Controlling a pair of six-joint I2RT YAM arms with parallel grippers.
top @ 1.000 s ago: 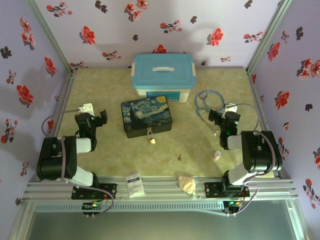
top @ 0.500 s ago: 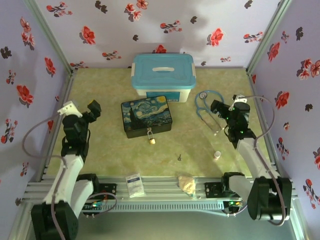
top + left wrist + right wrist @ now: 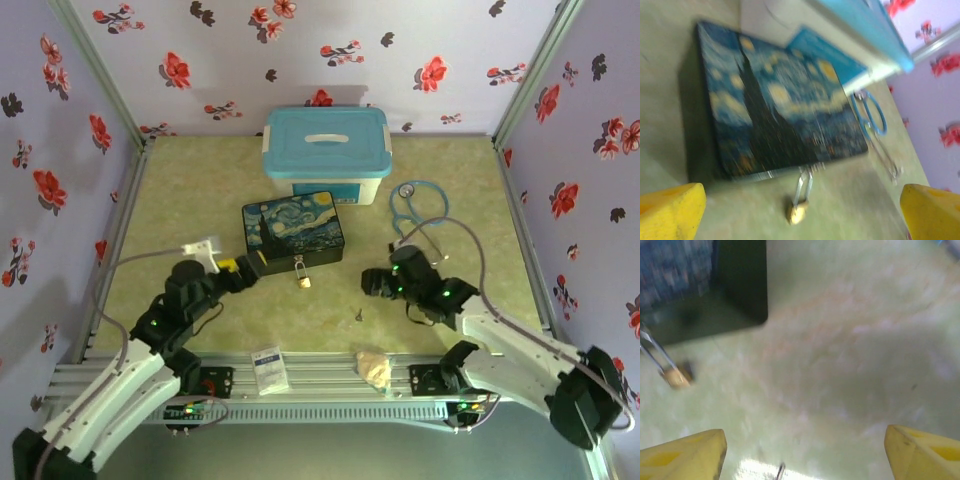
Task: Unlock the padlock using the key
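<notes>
Now the right gripper (image 3: 372, 284), jaws apart and empty, should drop squarely over the key (image 3: 358, 316), near the padlock (image 3: 303, 281) hanging off the starry-night box (image 3: 295, 232). The left gripper (image 3: 252, 266), also spread, hovers beside that box.

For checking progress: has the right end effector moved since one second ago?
Yes. The right end effector moved left, from the stethoscope toward the key.

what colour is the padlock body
Brass-gold. The padlock shows best in the left wrist view, hanging at the front of the starry-night box.
</notes>
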